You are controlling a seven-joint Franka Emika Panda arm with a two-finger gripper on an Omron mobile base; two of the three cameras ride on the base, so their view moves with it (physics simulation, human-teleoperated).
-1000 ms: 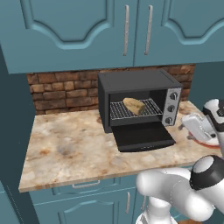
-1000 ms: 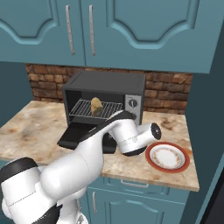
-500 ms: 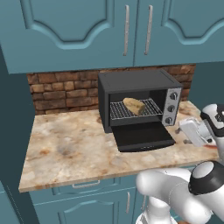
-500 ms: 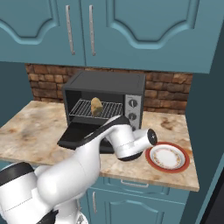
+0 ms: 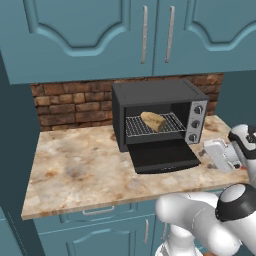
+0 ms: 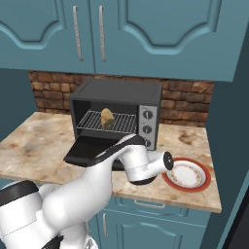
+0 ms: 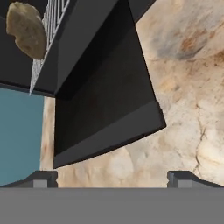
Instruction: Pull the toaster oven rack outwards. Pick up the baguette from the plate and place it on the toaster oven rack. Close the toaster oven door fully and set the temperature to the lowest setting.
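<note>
On the rack lies the baguette; the tool, wide open and empty, probably must next lift the door shut.

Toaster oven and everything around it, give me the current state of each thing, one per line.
Black boxy toaster oven: open.
Black-framed glass oven door: folded down flat.
Silver wire rack: pulled out, holding the loaf.
Golden-tan baguette: lying on the rack.
White plate with orange-red rim: empty.
Gripper: open, holding nothing.
</note>
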